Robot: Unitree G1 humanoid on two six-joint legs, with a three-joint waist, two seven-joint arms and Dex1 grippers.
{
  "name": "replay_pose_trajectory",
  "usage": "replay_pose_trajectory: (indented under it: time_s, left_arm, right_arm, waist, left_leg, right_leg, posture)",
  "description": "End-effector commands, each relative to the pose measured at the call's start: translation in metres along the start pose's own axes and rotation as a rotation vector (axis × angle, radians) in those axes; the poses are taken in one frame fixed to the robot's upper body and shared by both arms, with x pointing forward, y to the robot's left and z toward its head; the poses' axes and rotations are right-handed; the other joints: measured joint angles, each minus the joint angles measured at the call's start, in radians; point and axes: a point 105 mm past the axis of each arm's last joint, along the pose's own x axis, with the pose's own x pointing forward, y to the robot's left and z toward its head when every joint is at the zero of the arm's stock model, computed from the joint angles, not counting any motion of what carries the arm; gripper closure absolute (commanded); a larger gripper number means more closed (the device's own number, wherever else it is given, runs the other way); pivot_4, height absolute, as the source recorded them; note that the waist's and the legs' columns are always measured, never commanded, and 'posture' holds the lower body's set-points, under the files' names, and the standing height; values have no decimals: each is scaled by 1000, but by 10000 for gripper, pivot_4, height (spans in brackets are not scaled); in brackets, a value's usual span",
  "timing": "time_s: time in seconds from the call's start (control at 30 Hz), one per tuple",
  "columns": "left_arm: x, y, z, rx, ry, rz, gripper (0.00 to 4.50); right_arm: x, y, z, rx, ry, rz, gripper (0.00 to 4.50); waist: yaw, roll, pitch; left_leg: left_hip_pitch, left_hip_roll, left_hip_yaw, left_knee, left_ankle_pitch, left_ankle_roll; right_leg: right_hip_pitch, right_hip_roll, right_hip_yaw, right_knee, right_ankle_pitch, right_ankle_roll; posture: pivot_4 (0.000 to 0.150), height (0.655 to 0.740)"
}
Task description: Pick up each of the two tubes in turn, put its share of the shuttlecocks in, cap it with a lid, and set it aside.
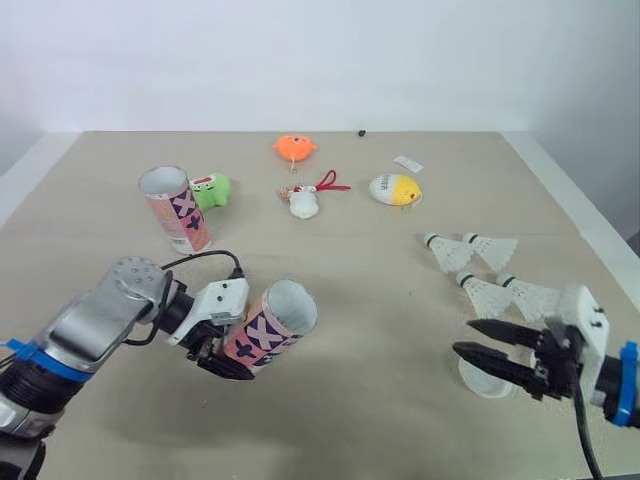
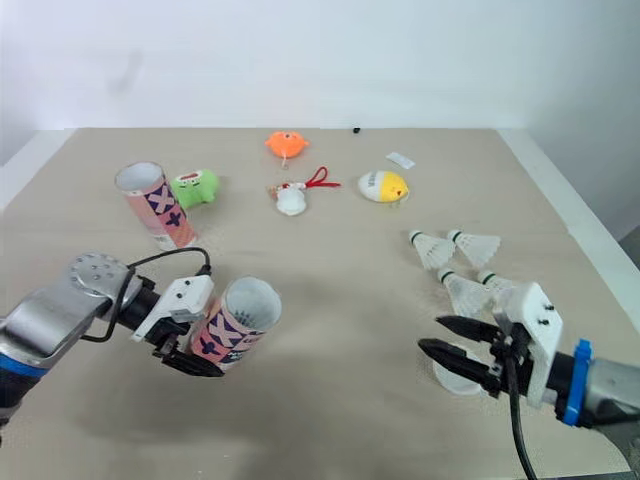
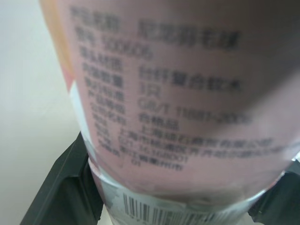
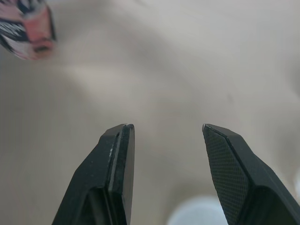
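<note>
The beige table (image 1: pixel 340 300) spans the scene. Above its near left part, the left gripper (image 1: pixel 240 355) is clamped on the lower end of a pink patterned tube (image 1: pixel 272 326), held tilted with its open mouth facing up and away. A second tube (image 1: pixel 176 208) stands further back on the left, just beside a green toy (image 1: pixel 211 190). On the right, the right gripper (image 1: pixel 464 337) hovers with its fingers apart above a pale round lid (image 1: pixel 485 380). Four white shuttlecocks (image 1: pixel 487 295) lie clustered just behind it.
</note>
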Motion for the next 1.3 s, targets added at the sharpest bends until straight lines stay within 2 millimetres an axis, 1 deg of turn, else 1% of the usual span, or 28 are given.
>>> replay_pose_trajectory:
  time_s: [0.03, 0.13, 0.27, 0.33, 0.43, 0.63, 0.83, 0.97, 1.07, 1.1, 1.13, 1.17, 1.2, 1.3]
  left_arm:
    - [3, 2, 4, 33, 3, -14, 14202]
    - [3, 4, 4, 38, 0, -10, 14202]
    - [4, 2, 3, 30, -4, -10, 14202]
    - [4, 1, 2, 25, -4, -9, 14202]
    - [3, 0, 2, 21, -4, -4, 14202]
    - [1, -1, 1, 13, -4, 6, 14202]
    - [0, -4, 1, 7, -1, 11, 14202]
    - [-2, -5, 1, 1, 2, 17, 14202]
    - [-2, -6, 1, 0, 2, 18, 14202]
    - [-1, -7, 1, -1, 2, 18, 14202]
    - [-1, -7, 1, -1, 2, 18, 14202]
    - [-1, -7, 1, -2, 1, 18, 14202]
    - [-1, -7, 1, -2, 0, 18, 14202]
    - [0, -6, 1, 0, 0, 19, 14202]
  right_arm:
    - [-4, -18, -5, -10, -10, -104, 19626]
    - [0, -34, -14, -16, -4, -180, 19626]
    - [9, -43, -21, 12, -5, -187, 19626]
    - [14, -53, -24, 21, -2, -214, 19626]
    - [21, -63, -28, 21, 8, -243, 19626]
    - [40, -72, -26, 22, 1, -239, 19626]
    - [53, -82, -24, 1, 5, -255, 19626]
    - [59, -88, -27, -8, 21, -270, 19626]
    - [61, -88, -26, -21, 17, -272, 27466]
    - [62, -87, -24, -26, 9, -265, 32189]
    - [62, -85, -22, -28, 2, -254, 37963]
    - [62, -82, -21, -33, -3, -238, 42362]
    - [63, -79, -19, -38, -10, -221, 44849]
    - [62, -70, -16, -37, -30, -182, 44849]
  waist:
    - [-3, 0, 0]
    - [-10, 0, 0]
    - [-13, 0, 0]
    - [-14, 1, 0]
    - [-13, 1, 0]
    - [-15, 1, 0]
    - [-16, 1, 0]
    - [-17, 1, 0]
    - [-17, 1, 0]
    - [-17, 1, 0]
    - [-17, 1, 0]
    - [-17, 1, 0]
    - [-17, 1, 0]
    - [-17, 1, 0]
  left_leg:
    - [0, 0, 1, 0, 1, 1]
    - [0, -1, 3, 0, 4, 5]
    - [0, -2, 4, 0, 5, 7]
    - [-1, -2, 4, 0, 5, 6]
    - [-1, -3, 4, 0, 5, 7]
    - [-2, -3, 4, 0, 5, 7]
    - [-3, -3, 5, 0, 4, 7]
    - [-3, -2, 5, -1, 4, 7]
    - [-3, -2, 4, -2, 4, 7]
    - [-3, -2, 4, -2, 4, 7]
    - [-3, -2, 5, -2, 4, 8]
    - [-3, -2, 5, -2, 4, 8]
    - [-3, -2, 4, -2, 4, 8]
    - [-3, -2, 4, -2, 4, 8]
  right_leg:
    - [0, 0, 1, 0, 1, -1]
    - [0, 0, 5, 0, 4, 1]
    - [-1, 0, 7, 0, 5, 2]
    - [-1, 0, 7, 0, 7, 5]
    - [-1, 0, 8, -1, 7, 7]
    - [-3, 1, 9, -1, 7, 7]
    - [-3, 1, 9, -1, 7, 7]
    - [-3, 2, 9, -1, 7, 6]
    - [-4, 1, 9, -1, 6, 6]
    - [-4, 1, 9, -1, 6, 6]
    - [-4, 1, 9, -1, 6, 6]
    - [-4, 2, 9, -1, 6, 6]
    - [-4, 2, 9, -1, 6, 6]
    - [-4, 2, 9, -1, 6, 6]
  posture:
    - [1500, 7323]
    - [1500, 7323]
    - [1500, 7323]
    - [1500, 7323]
    - [1500, 7323]
    - [1500, 7323]
    - [1500, 7323]
    - [1500, 7323]
    - [1500, 7323]
    - [1500, 7323]
    - [1500, 7323]
    - [1500, 7323]
    - [1500, 7323]
    - [1500, 7323]
